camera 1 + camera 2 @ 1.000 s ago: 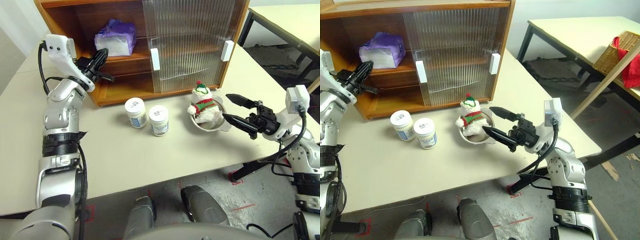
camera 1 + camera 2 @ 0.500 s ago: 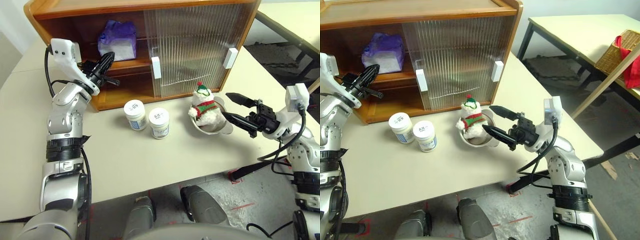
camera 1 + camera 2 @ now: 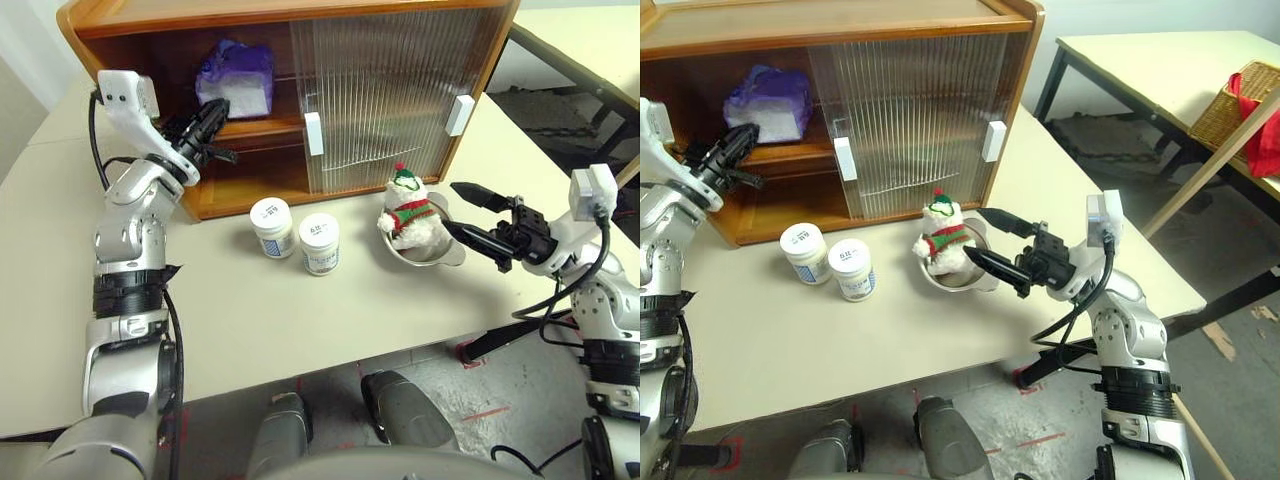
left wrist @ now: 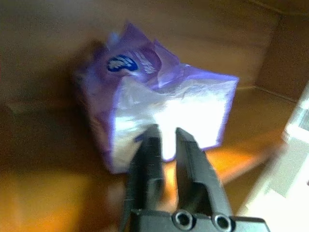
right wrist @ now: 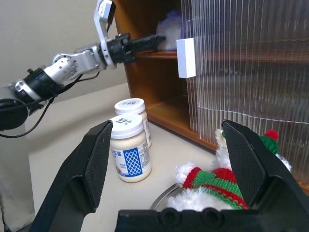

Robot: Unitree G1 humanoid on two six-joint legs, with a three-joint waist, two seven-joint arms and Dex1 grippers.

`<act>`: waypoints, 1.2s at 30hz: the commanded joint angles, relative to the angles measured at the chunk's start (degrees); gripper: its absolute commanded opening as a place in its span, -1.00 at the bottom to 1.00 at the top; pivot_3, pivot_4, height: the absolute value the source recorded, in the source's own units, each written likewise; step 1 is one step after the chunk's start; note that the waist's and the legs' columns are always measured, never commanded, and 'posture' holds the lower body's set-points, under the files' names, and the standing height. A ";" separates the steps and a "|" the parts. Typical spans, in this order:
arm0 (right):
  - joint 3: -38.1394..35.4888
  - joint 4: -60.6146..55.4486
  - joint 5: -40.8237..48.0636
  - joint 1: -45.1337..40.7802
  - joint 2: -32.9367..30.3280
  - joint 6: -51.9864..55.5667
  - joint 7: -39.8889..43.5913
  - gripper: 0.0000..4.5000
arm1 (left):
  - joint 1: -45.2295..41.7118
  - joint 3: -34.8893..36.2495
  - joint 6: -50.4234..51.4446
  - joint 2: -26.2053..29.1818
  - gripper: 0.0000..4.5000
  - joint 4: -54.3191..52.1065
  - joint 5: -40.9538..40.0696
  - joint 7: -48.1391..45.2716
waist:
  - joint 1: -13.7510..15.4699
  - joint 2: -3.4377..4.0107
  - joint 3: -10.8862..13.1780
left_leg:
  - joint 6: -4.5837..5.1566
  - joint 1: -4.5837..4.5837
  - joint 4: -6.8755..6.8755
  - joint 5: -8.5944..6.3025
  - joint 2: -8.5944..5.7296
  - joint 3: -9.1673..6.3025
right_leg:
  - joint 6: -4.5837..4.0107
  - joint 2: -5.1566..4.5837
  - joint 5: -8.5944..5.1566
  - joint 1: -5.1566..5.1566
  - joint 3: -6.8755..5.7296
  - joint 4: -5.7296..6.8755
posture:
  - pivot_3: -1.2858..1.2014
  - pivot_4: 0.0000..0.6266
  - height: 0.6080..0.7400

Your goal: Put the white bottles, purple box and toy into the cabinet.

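Observation:
The purple box [image 3: 237,85] lies on the inner shelf of the cabinet [image 3: 300,20], in its open left half. My left gripper [image 3: 219,108] points at the box from just in front of it; in the left wrist view its fingers [image 4: 149,150] stand a narrow gap apart with nothing between them. Two white bottles [image 3: 271,226] [image 3: 319,242] stand side by side on the table before the cabinet. The toy [image 3: 408,212] sits in a steel bowl [image 3: 438,256]. My right gripper [image 3: 452,208] is wide open just right of the toy, empty.
Both ribbed sliding doors [image 3: 390,90] cover the cabinet's right half. The cream table [image 3: 250,320] has free room in front of the bottles. A second table with a wicker basket [image 3: 1238,100] stands off to the right, across a gap.
The cabinet has shifted and sits lower in the picture. My left gripper's fingers have parted slightly in front of the purple box. The right arm has kept still.

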 commanded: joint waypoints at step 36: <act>0.55 3.36 -0.48 -1.77 -1.12 0.61 2.40 1.00 | 41.64 3.04 -6.85 9.08 0.99 -13.29 -1.54 -24.98 | 1.47 0.34 -0.17 | -0.77 -0.06 -0.42 -0.18 0.35 -0.37 | -0.95 -0.04 -0.56 -0.88 -0.04 0.90 | -0.16 -0.64 1.00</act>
